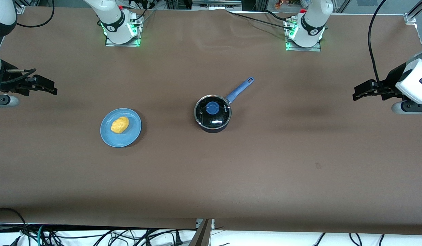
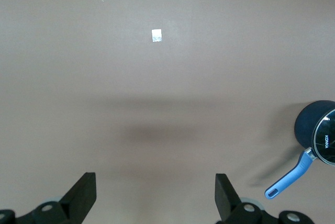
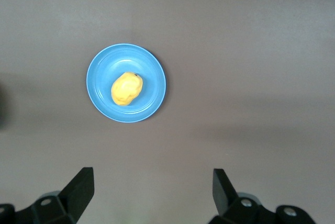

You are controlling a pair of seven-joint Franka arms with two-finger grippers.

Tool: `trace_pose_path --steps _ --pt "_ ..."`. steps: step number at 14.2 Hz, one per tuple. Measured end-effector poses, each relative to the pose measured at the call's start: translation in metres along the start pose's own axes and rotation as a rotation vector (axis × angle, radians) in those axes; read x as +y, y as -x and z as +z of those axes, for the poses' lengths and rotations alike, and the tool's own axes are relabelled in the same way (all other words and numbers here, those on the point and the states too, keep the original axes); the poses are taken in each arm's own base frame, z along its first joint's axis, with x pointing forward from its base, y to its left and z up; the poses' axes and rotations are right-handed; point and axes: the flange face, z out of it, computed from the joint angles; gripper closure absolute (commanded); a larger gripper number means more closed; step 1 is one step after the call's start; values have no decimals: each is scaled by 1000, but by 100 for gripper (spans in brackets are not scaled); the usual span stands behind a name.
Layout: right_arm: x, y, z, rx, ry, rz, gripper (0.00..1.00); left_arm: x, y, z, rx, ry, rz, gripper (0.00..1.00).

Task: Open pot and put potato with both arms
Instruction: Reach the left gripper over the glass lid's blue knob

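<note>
The black pot [image 1: 212,116] stands mid-table with its clear glass lid and blue knob [image 1: 212,108] on it; its blue handle [image 1: 239,90] points toward the left arm's base. Part of it shows in the left wrist view [image 2: 316,132]. The yellow-orange potato [image 1: 119,125] lies on a flat blue plate [image 1: 133,134] toward the right arm's end, also seen in the right wrist view [image 3: 126,88]. My left gripper [image 1: 356,94] hangs open and empty over the table at the left arm's end. My right gripper [image 1: 53,89] hangs open and empty over the right arm's end.
The table is covered by a brown cloth [image 1: 265,164]. A small pale tape square [image 2: 156,35] lies on it under the left gripper. Cables hang below the table's front edge [image 1: 94,235].
</note>
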Motion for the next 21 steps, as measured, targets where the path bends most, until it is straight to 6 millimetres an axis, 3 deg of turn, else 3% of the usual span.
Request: trace_pose_path --steps 6,9,11,15,21 --pt "0 0 0 0 0 1 0 3 1 0 -3 0 5 0" --pt "1 0 0 0 0 1 0 21 1 5 -11 1 22 0" --pt "1 0 0 0 0 2 0 60 1 19 -15 14 30 0" --pt "2 0 0 -1 0 3 0 176 2 66 14 51 25 0" --pt "2 0 0 -1 1 3 0 317 5 162 62 145 -73 0"
